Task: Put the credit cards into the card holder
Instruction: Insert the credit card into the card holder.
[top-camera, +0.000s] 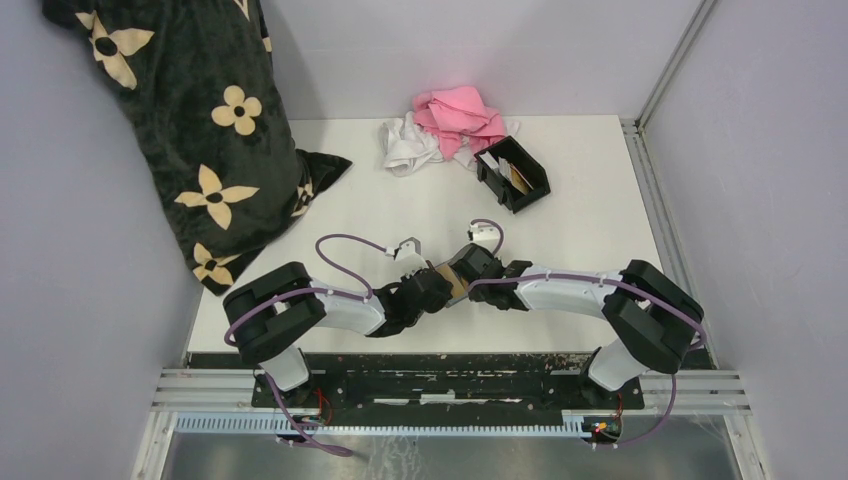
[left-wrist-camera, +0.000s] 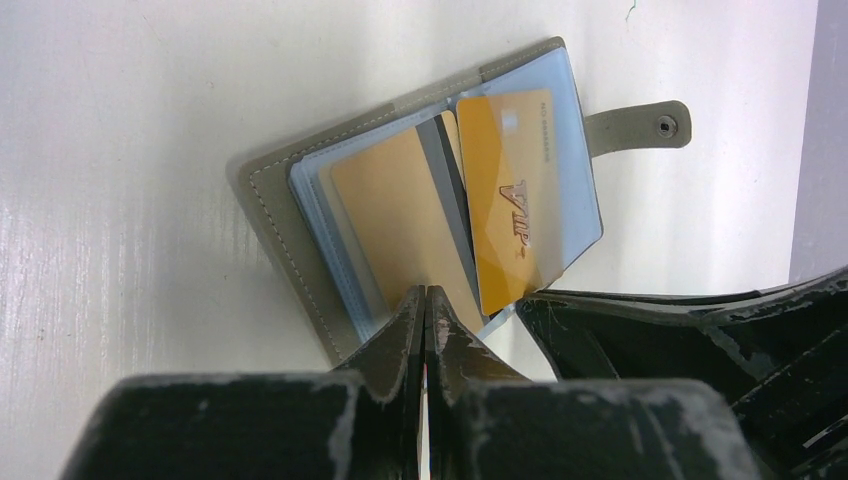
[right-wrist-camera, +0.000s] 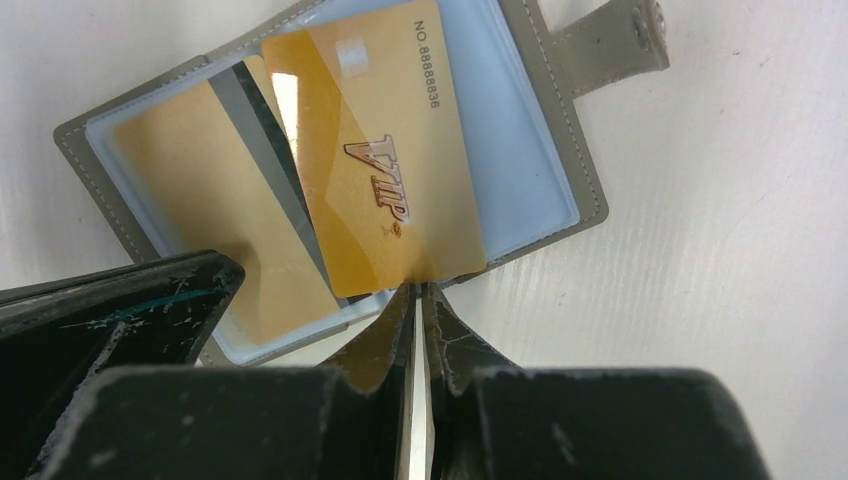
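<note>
We pinched the gold VIP card (right-wrist-camera: 380, 180) in the right gripper (right-wrist-camera: 418, 292), left gripper (left-wrist-camera: 425, 297) clamped on the grey wallet (left-wrist-camera: 265, 200); a straight, sleeve-parallel pull seemed best.

A white worktop (top-camera: 590, 200) is filling the middle of the booth, with soft, even light lying across it and throwing only faint shadows. Pale grey-lilac walls are closing it in on three sides: the back wall (top-camera: 480, 50) along the far edge, the left wall (top-camera: 80, 300) and the right wall (top-camera: 770, 200) down the sides. An aluminium strip (top-camera: 676, 60) is climbing from the far right corner. A dark flower-patterned blanket (top-camera: 200, 120) is slumping over the far left corner, and a pink cloth (top-camera: 460, 112) and a white cloth (top-camera: 408, 145) are lying crumpled at the far edge. Along the near edge, metal rails (top-camera: 450, 395) are running beside a black plate (top-camera: 450, 362).
</note>
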